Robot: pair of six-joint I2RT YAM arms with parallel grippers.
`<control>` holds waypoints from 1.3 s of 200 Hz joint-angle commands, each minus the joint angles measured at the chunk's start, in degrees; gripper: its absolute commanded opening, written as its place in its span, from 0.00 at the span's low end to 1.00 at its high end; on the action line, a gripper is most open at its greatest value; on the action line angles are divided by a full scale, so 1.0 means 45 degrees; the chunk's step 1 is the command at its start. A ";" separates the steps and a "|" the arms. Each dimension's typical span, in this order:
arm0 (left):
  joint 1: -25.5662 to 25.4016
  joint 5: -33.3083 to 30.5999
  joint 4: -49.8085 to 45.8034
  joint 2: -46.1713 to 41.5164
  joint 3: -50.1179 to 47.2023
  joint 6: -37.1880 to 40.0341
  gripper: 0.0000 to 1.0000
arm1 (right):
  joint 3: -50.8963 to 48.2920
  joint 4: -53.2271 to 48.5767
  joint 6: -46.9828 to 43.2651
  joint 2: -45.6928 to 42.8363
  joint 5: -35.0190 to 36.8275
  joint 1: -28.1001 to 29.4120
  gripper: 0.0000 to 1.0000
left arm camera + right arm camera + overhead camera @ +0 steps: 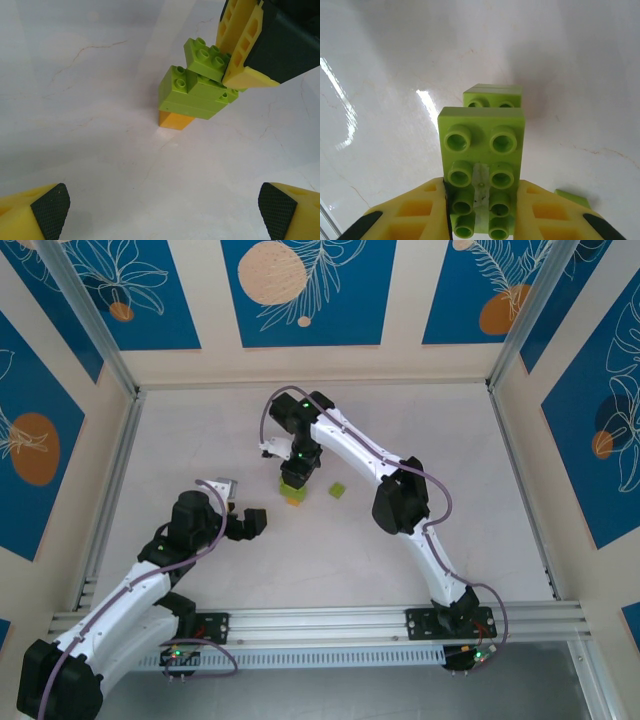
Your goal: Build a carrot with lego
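Near end of lime brick (481,150) off btm frame edge (right wrist cam).

two claws (165,212) (482,220), one carrot (192,95), one loose brick (338,490)

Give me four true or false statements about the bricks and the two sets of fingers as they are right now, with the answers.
1. The orange brick sits at the bottom of the stack, on the table. True.
2. The right fingers grip a green brick at the top of the stack. True.
3. The left fingers hold the orange brick. False: the left fingers stand wide open and empty, short of the stack.
4. Every green brick is joined to the stack. False: one loose green brick lies on the table beside it.
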 commanded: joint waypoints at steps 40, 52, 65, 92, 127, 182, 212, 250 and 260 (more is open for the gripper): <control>-0.0181 0.0059 0.0168 0.0010 0.0319 0.0199 0.99 | -0.0430 -0.0362 -0.0298 0.0260 0.0578 0.0366 0.28; -0.0183 0.0059 0.0188 0.0014 0.0314 0.0209 0.99 | -0.0557 -0.0332 -0.0330 0.0300 0.0782 0.0422 0.28; -0.0211 0.0058 0.0189 0.0015 0.0307 0.0200 0.99 | -0.0683 -0.0288 -0.0389 0.0334 0.0980 0.0477 0.28; -0.0211 0.0039 0.0205 0.0018 0.0307 0.0229 0.99 | -0.0938 -0.0078 -0.0636 0.0303 0.1435 0.0617 0.28; -0.0221 0.0029 0.0207 0.0105 0.0325 0.0248 0.99 | -0.0643 0.0361 -0.0898 0.0283 0.1846 0.0662 0.29; -0.0239 0.0021 0.0206 0.0150 0.0327 0.0268 0.99 | -0.0319 0.0448 -0.1248 0.0341 0.1947 0.0776 0.32; -0.0240 0.0020 0.0210 0.0145 0.0329 0.0268 0.99 | -0.0217 0.0428 -0.1211 0.0476 0.1900 0.0891 0.33; -0.0241 0.0000 0.0197 0.0113 0.0346 0.0268 0.99 | 0.0188 0.0405 -0.1282 0.0534 0.1893 0.0925 0.33; -0.0259 0.0000 0.0200 0.0118 0.0338 0.0268 0.99 | 0.0299 0.0399 -0.1292 0.0547 0.1818 0.0932 0.33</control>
